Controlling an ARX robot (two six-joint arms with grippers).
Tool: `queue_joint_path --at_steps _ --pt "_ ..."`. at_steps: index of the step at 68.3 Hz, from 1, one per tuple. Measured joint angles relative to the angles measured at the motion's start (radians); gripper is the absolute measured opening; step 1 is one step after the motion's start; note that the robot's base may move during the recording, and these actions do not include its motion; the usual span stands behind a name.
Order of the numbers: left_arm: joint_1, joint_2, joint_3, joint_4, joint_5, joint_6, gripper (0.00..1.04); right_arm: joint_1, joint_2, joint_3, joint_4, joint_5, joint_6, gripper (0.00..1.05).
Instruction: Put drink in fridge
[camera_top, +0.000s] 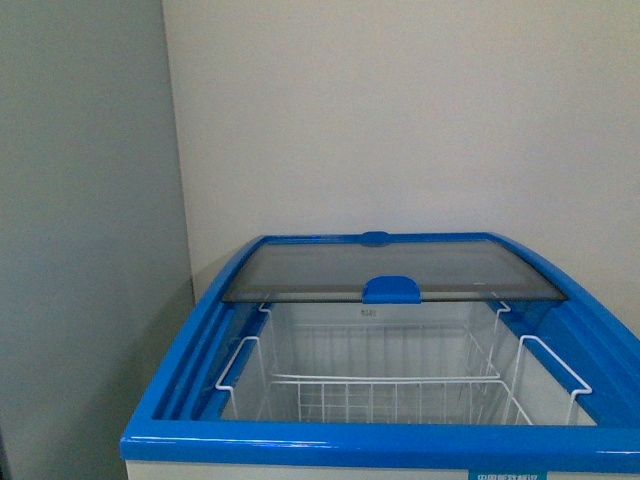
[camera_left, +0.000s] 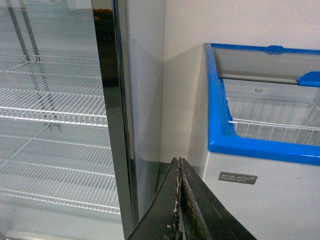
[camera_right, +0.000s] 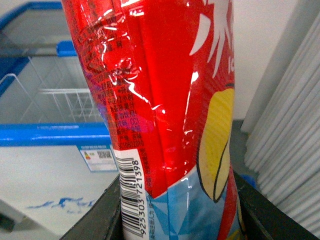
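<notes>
The fridge (camera_top: 380, 445) is a white chest freezer with a blue rim. Its curved glass lid (camera_top: 390, 268) is slid to the back, so the front half stands open over white wire baskets (camera_top: 390, 395). Neither gripper shows in the front view. My right gripper (camera_right: 180, 210) is shut on the drink bottle (camera_right: 160, 90), a red-wrapped bottle with a barcode that fills the right wrist view; the fridge (camera_right: 50, 135) lies behind it. My left gripper (camera_left: 180, 200) is shut and empty, low between the fridge (camera_left: 260, 150) and the tall cooler.
A tall grey glass-door cooler (camera_left: 107, 100) with white wire shelves (camera_left: 50, 115) stands left of the fridge, with a narrow gap between them. A plain wall (camera_top: 400, 110) runs behind the fridge. White slatted panels (camera_right: 295, 130) stand to the right.
</notes>
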Motion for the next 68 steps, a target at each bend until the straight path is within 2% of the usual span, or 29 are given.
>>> queue_joint_path --at_steps 4,9,12,17,29,41,56,68 --pt "0.000 -0.011 -0.008 -0.002 0.000 0.000 0.03 -0.120 0.071 0.033 0.019 -0.121 -0.006 0.42" --pt "0.000 -0.032 -0.021 -0.012 0.001 0.000 0.03 -0.293 0.255 0.168 0.092 -0.300 -0.069 0.42" --pt "0.000 -0.082 -0.023 -0.078 0.001 0.000 0.03 -0.341 0.367 0.257 0.108 -0.367 -0.119 0.42" --pt "0.000 -0.159 -0.036 -0.142 0.000 0.000 0.03 -0.352 0.499 0.353 0.110 -0.421 -0.207 0.42" --pt "0.000 -0.187 -0.043 -0.145 0.000 0.000 0.03 -0.314 0.766 0.533 0.097 -0.498 -0.423 0.42" --pt "0.000 -0.224 -0.079 -0.145 0.000 0.000 0.03 -0.246 0.928 0.666 0.073 -0.530 -0.671 0.42" --pt "0.000 -0.228 -0.079 -0.145 0.000 0.001 0.03 -0.096 1.111 0.812 0.005 -0.488 -0.993 0.42" --pt "0.000 -0.228 -0.079 -0.145 0.000 0.001 0.03 -0.018 1.244 0.882 -0.011 -0.426 -1.151 0.42"
